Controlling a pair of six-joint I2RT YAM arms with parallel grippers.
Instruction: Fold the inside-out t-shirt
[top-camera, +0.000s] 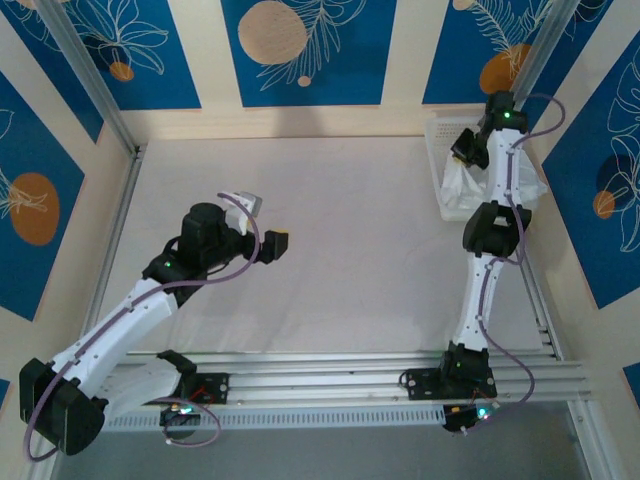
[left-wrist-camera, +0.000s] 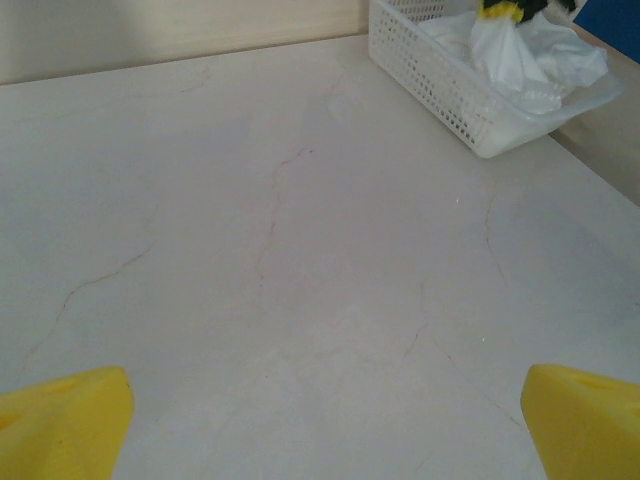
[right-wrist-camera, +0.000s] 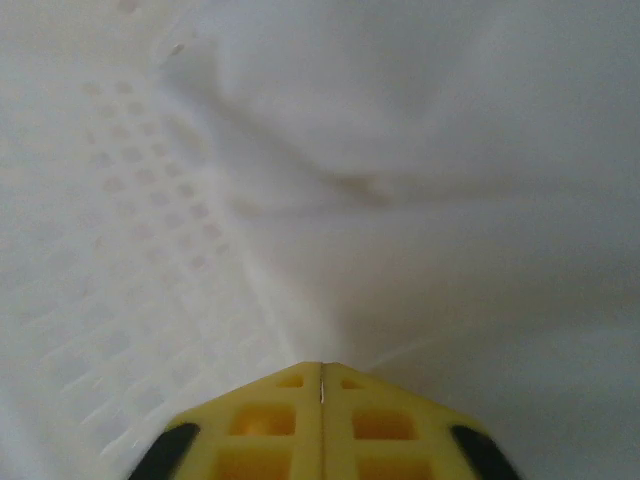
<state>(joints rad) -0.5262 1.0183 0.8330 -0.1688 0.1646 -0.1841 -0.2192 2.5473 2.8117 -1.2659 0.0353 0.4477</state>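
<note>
The white inside-out t-shirt (top-camera: 458, 186) lies bunched in a white lattice basket (top-camera: 437, 135) at the far right of the table. My right gripper (top-camera: 463, 150) reaches down into the basket. In the right wrist view its yellow jaws (right-wrist-camera: 322, 368) are shut, a thin fold of the shirt (right-wrist-camera: 400, 200) pinched between them and drawn up in a tent. In the left wrist view the cloth (left-wrist-camera: 540, 55) hangs from those yellow tips (left-wrist-camera: 505, 10). My left gripper (top-camera: 280, 243) hovers open over the bare middle of the table (left-wrist-camera: 325, 395), nothing between its fingers.
The basket's lattice wall (right-wrist-camera: 130, 200) runs close along the left of the right jaws. The pale tabletop (left-wrist-camera: 300, 250) stretches from the left gripper to the basket (left-wrist-camera: 430, 80). Aluminium rails (top-camera: 330, 365) line the near edge, and patterned walls enclose the table.
</note>
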